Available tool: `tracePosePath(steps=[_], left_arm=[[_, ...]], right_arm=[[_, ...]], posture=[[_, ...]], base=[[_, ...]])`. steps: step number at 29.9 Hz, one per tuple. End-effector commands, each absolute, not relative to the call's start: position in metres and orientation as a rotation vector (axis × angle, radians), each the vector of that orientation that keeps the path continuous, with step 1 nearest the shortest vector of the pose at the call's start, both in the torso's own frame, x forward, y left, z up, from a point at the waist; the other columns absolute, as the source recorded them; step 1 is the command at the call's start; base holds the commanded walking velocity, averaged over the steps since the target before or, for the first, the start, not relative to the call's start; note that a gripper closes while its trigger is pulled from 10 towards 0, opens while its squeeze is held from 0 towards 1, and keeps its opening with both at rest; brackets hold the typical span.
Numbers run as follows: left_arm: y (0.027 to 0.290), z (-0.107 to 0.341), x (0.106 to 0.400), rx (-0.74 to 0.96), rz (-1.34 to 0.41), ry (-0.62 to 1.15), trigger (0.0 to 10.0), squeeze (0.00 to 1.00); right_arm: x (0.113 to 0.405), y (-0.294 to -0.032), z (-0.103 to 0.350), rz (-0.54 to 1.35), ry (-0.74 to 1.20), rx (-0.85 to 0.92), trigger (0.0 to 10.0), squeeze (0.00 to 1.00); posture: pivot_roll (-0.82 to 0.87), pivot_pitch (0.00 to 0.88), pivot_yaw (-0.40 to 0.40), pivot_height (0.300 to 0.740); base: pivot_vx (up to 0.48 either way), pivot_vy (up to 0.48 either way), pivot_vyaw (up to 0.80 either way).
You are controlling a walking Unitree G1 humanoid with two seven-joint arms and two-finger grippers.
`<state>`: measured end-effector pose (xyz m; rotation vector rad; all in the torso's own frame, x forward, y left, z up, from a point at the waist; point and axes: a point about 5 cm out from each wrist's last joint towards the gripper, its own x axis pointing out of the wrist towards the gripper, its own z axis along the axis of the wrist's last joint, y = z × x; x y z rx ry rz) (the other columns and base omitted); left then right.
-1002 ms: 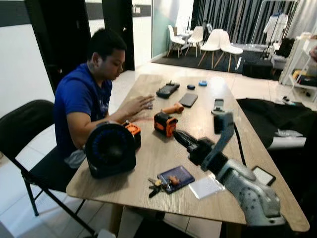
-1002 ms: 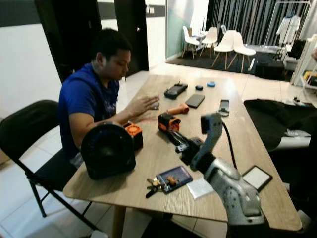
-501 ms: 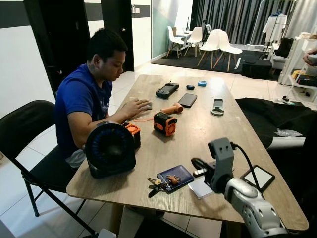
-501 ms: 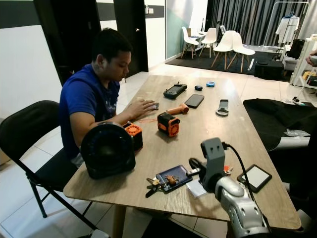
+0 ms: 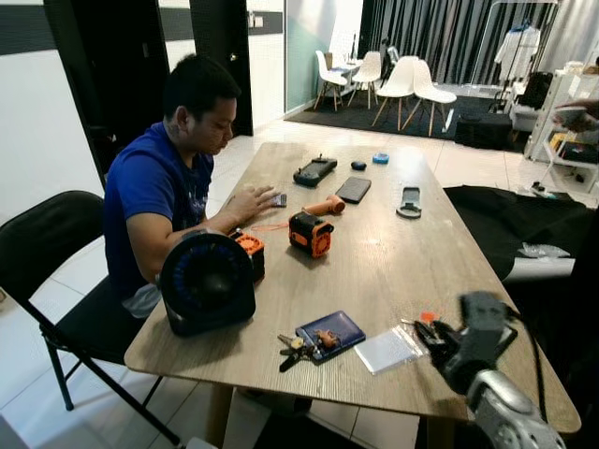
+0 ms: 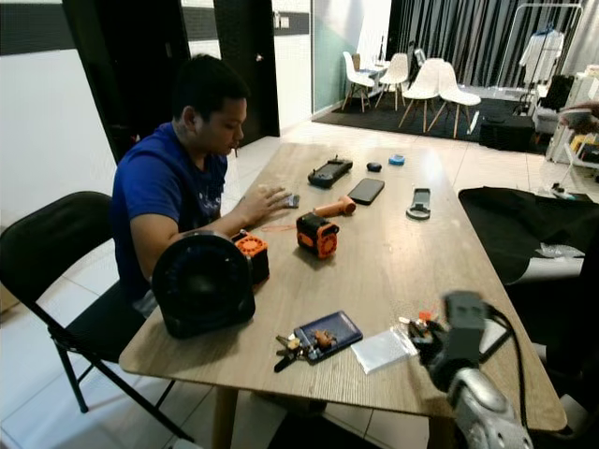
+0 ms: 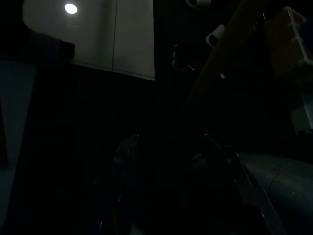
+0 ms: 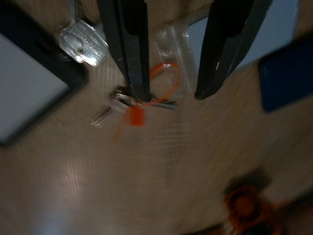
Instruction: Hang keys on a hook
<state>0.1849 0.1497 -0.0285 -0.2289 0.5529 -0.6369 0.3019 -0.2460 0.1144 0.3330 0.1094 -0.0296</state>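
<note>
A small bunch of keys with an orange tag lies flat on the wooden table, near its front right part, also seen as the orange-tagged keys. My right gripper hovers low over them, open, one black finger reaching the key ring, the other finger beside a clear plastic bag. A second bunch of keys lies beside a blue card wallet near the front edge. My left gripper hangs in the dark.
A person in a blue shirt sits at the table's left side, hand on the top. A black fan, an orange tool, a phone and a controller stand on it. A black-framed slab lies by the keys.
My right arm has swung from above the table's middle down and to the right, ending low over the orange-tagged keys. The person and the things on the table have stayed put.
</note>
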Motion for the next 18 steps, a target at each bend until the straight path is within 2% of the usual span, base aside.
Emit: tracePosePath(steps=[1, 18], left_arm=[[0.153, -0.028, 0.183, -0.217, -0.643, 0.564, 10.0, 0.0], [0.158, -0.028, 0.187, -0.206, -0.633, 0.561, 10.0, 0.0]], right_arm=[[0.303, -0.252, 0.115, -0.054, 0.077, 0.393, 10.0, 0.0], [0.332, -0.259, 0.117, -0.069, 0.066, 0.393, 10.0, 0.0]], posture=[[0.04, 0.062, 0.026, 0.74], [0.04, 0.094, 0.033, 0.74]], base=[[0.0, 0.0, 0.0], [0.0, 0.0, 0.0]])
